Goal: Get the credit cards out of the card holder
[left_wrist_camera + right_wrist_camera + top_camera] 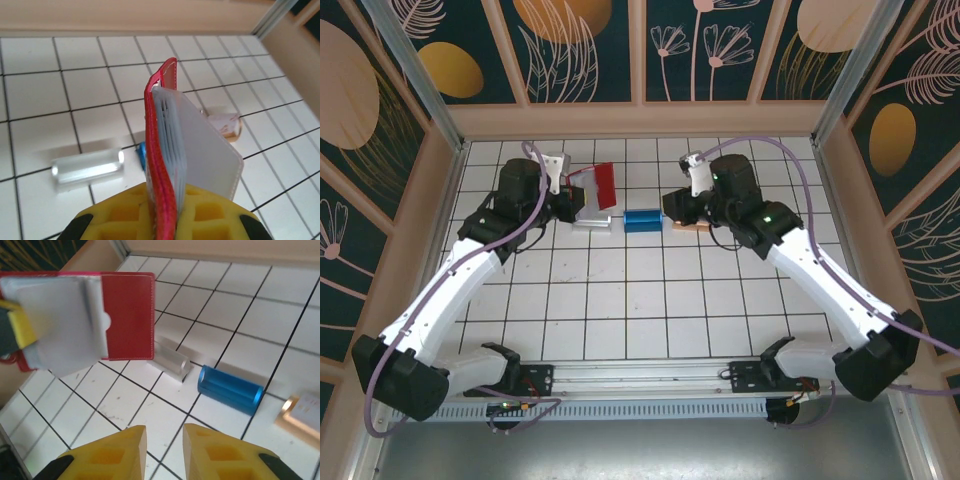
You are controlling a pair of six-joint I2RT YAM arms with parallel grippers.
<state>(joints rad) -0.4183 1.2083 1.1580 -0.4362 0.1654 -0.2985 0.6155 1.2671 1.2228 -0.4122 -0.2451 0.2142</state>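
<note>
The red card holder (pixel 605 184) hangs above the table at the back left, held upright and unfolded. My left gripper (pixel 167 200) is shut on its lower edge, with the red cover (pixel 160 150) and the greyish inner pockets (pixel 210 150) standing up between the yellow fingers. The right wrist view shows the holder (pixel 127 315) face-on, with pale pockets (pixel 65 325) over the red leather. No credit cards can be seen inside those pockets. My right gripper (pixel 164 440) is open a little, well above the tiles and right of the holder, with nothing between its fingers.
Three metallic blocks lie in a row under and right of the holder: silver (pixel 595 222), blue (pixel 643 221) and copper (pixel 692 227). The right gripper (pixel 672 210) hovers between the blue and copper ones. Wooden walls enclose the tiled table (pixel 640 300).
</note>
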